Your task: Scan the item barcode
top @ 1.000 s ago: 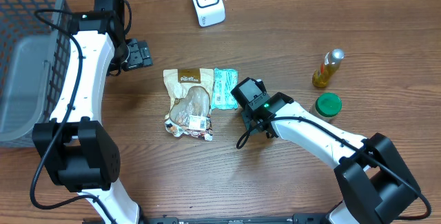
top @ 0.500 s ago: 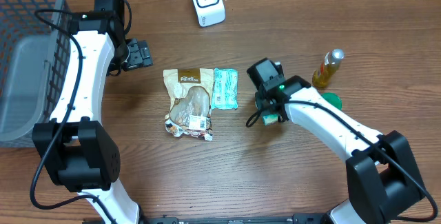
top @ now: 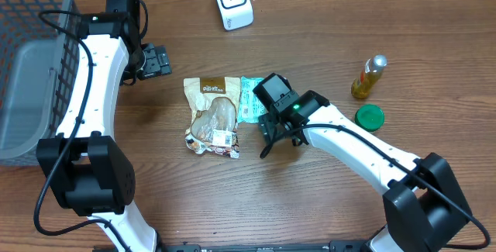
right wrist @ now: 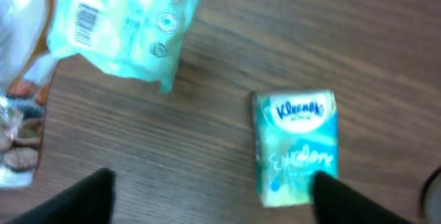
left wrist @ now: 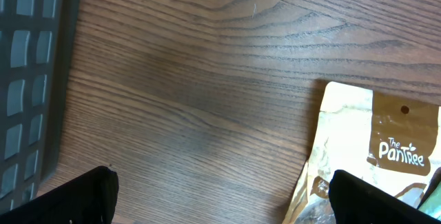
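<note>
Seemingly, the pick-up stage is in hand: no code is yet presented to the scanner (top: 232,1), which is placed at the far side of the table (top: 325,19), well apart from both arms. The right gripper (right wrist: 220,196) is held over the wood with its fingers spread wide and nothing clamped. A Kleenex pack (right wrist: 295,156) lies flat between them, close to the finger on the right of the wrist view; whether it is touched cannot be told through the blur. Beyond it a teal packet (right wrist: 117,24) is seen with its barcode (right wrist: 85,18) turned up, lying just beside a snack pouch (top: 211,116). Which item is meant is not settled; the Kleenex pack is judged likeliest, being framed by the fingers. The left gripper (left wrist: 227,195) is held near the basket (top: 31,66), fingers fully apart and empty. Next, the right gripper would need to be centred on the pack, lowered and closed across its narrow sides, and the pack then lifted toward the scanner. No code is seen on its upper face, so a turn may be called for.
</note>
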